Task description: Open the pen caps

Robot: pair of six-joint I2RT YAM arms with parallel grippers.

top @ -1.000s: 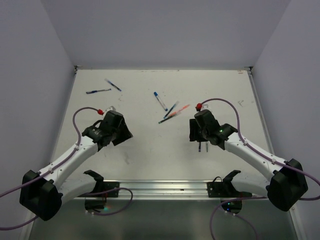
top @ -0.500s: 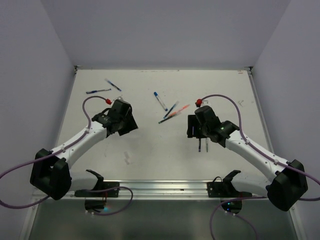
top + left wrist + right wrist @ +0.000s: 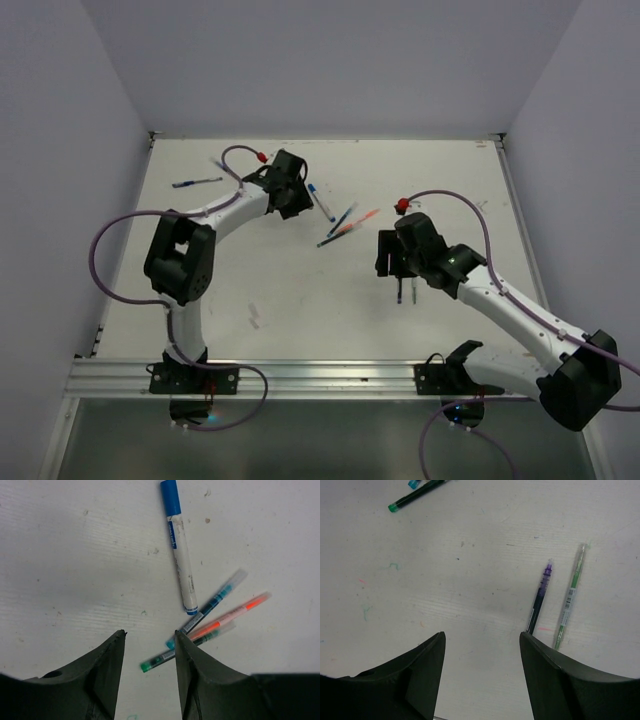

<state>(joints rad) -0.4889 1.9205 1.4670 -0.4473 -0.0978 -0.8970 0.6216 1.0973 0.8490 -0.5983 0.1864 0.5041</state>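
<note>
A white marker (image 3: pixel 182 565) with a blue cap (image 3: pixel 170 497) lies ahead of my left gripper (image 3: pixel 150 632), which is open and empty above the table. To its right, three thin pens lie in a loose cluster: a blue-teal one (image 3: pixel 215 602), an orange one (image 3: pixel 230 616) and a green one (image 3: pixel 172 656) whose end reaches my right finger. In the top view the left gripper (image 3: pixel 296 203) is next to the marker (image 3: pixel 320 202) and the cluster (image 3: pixel 345 225). My right gripper (image 3: pixel 482 635) is open and empty, with a purple pen (image 3: pixel 540 597) and a green pen (image 3: pixel 570 597) just to its right.
Two more blue pens (image 3: pixel 195 183) (image 3: pixel 226 169) lie at the far left of the white table. The right gripper (image 3: pixel 388 262) hovers mid-table right. Grey walls close in the table on three sides. A metal rail (image 3: pixel 320 375) runs along the near edge.
My left arm has swung from the left middle of the table out to the far centre, beside the marker. The right gripper has barely shifted.
</note>
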